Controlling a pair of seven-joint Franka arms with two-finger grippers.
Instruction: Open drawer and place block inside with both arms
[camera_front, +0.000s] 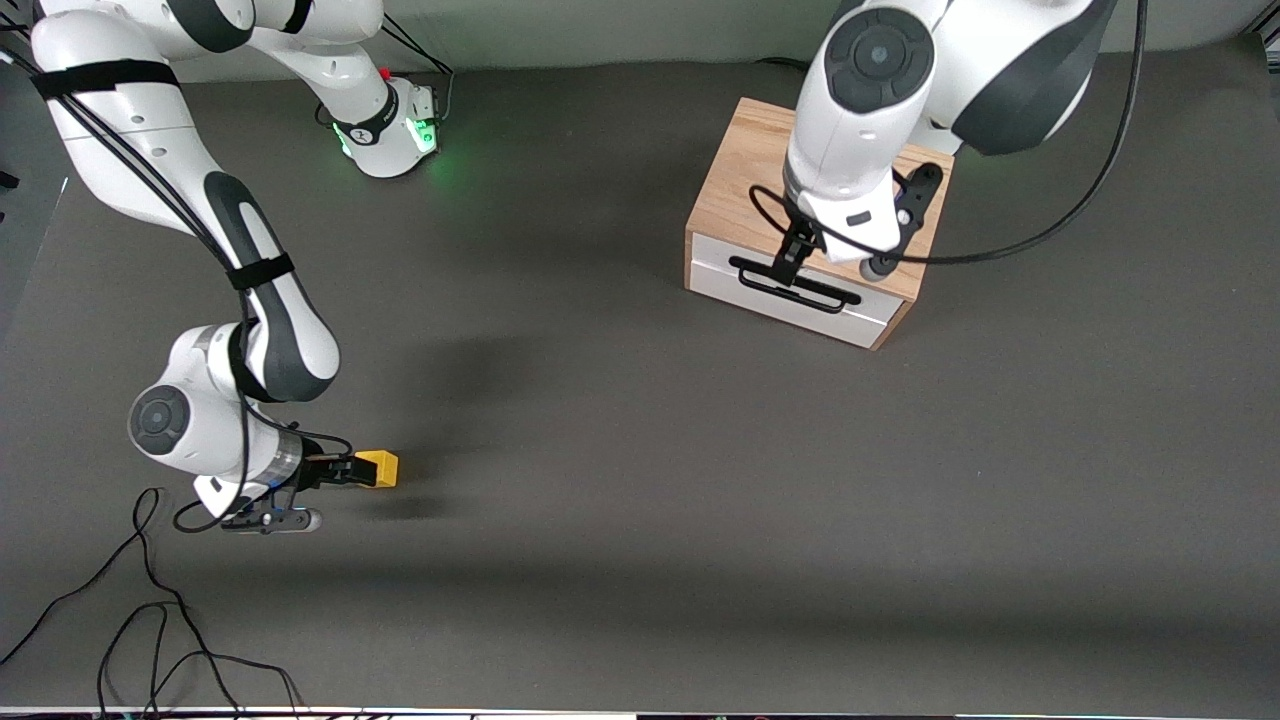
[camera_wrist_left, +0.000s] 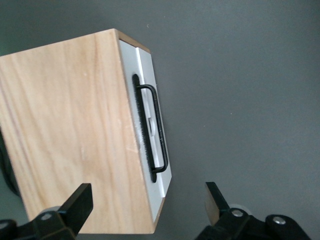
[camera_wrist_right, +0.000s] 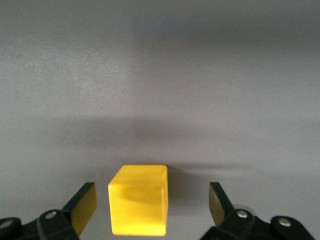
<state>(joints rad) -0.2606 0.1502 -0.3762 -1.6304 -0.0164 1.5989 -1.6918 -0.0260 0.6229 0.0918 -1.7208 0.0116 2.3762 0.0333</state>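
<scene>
Right arm (camera_front: 150, 180) comes down from its green-lit base (camera_front: 395, 135) and folds low over the table (camera_front: 640, 560) at its own end. Right gripper (camera_front: 345, 470) sits low at the mat with fingers spread wide, released. The block (camera_front: 378, 468), a small yellow cube, sits on the table between the fingertips; in the right wrist view the block (camera_wrist_right: 138, 200) has a clear gap to each finger (camera_wrist_right: 85, 205), so not touching on either side, not grasped. Block is nearer to the front camera than the cabinet and well apart from it. Loose black cables (camera_front: 150, 620) trail on the table below the right gripper.

Middle of the table is plain dark grey mat.

Toward the left arm's end stands the light oak cabinet (camera_front: 745, 175), turned at an angle. The drawer (camera_front: 800, 295) is in it, white front panel flush with the box, closed, black bar handle (camera_front: 795, 283) across the front. Left arm (camera_front: 900, 90) hangs over the cabinet top. Left gripper (camera_front: 790, 262) is over the drawer's front edge, high above the handle. Left wrist view shows its fingers (camera_wrist_left: 80, 205) spread wide, released, one over the wooden top, the other over the bare mat in front of the drawer, with the handle (camera_wrist_left: 155, 130) between them and untouched. A black cable (camera_front: 1080, 190) loops from the left arm's wrist.
</scene>
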